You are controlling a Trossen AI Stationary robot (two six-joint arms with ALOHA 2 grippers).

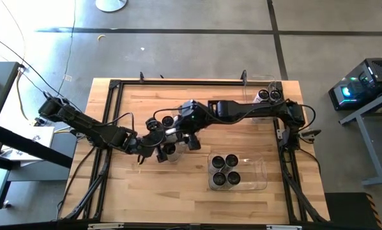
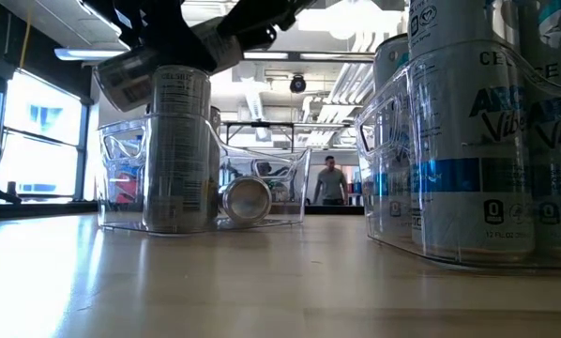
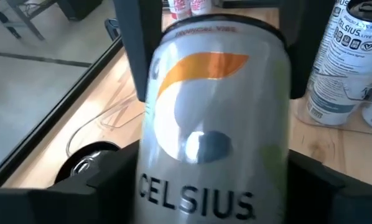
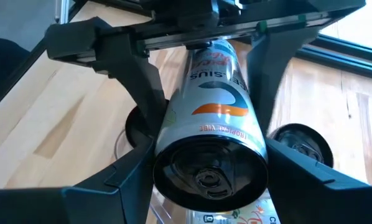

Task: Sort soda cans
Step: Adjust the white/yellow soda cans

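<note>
Roughly halfway, I judge: both my left gripper (image 3: pixel 211 180) and right gripper (image 4: pixel 204 155) clamp one silver orange-marked Celsius can (image 4: pixel 214 149) mid-table above a clear plastic bin (image 2: pixel 262 178); four cans (image 1: pixel 226 170) already binned front right, two back right

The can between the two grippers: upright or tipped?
Tipped. The orange-label can lies lengthwise, dark end facing the right wrist camera, with the right gripper and left gripper both clamping it.

A grey concrete floor (image 1: pixel 197 51) surrounds the wooden counter (image 1: pixel 146 191). Windows (image 2: pixel 37 141) brighten one side. A person (image 2: pixel 332 181) stands far behind.
</note>
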